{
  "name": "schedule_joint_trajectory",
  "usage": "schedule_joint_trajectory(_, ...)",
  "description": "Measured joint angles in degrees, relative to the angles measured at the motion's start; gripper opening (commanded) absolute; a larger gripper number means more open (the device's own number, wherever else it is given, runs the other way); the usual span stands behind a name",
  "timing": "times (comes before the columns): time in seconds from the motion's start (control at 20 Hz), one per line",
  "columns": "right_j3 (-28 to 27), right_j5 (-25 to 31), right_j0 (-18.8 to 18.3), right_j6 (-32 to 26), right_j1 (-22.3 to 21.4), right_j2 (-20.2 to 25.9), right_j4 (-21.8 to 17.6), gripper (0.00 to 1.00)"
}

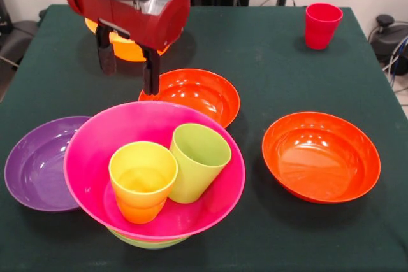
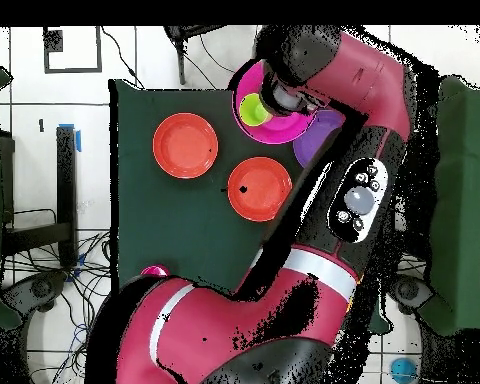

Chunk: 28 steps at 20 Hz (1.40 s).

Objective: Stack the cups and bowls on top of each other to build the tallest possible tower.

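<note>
We see a magenta bowl (image 1: 210,211) sitting in a lime-green bowl (image 1: 150,242) whose rim just peeks out beneath it. Inside the magenta bowl stand two cups touching each other — a yellow-orange cup (image 1: 141,183) and, to its right, a tilted lime green cup (image 1: 196,160). A purple bowl (image 1: 35,167) lies at the left, partly under the magenta rim. Behind the pile rests a red-orange bowl (image 1: 201,93), with a second red-orange bowl (image 1: 320,156) well apart at the right. A red cup (image 1: 321,25) stands upright near the far right corner of the dark green table (image 1: 268,68). The tool (image 1: 128,63) hangs above the pile, its two dark fingers (image 1: 151,73) spread apart and empty — an orange bowl (image 1: 124,48) shows behind it.
</note>
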Motion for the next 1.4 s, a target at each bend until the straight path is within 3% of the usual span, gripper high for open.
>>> schedule_joint_trajectory(1.4,0.46,0.02,0.44,0.00,-5.35,4.17,-4.78,1.00)
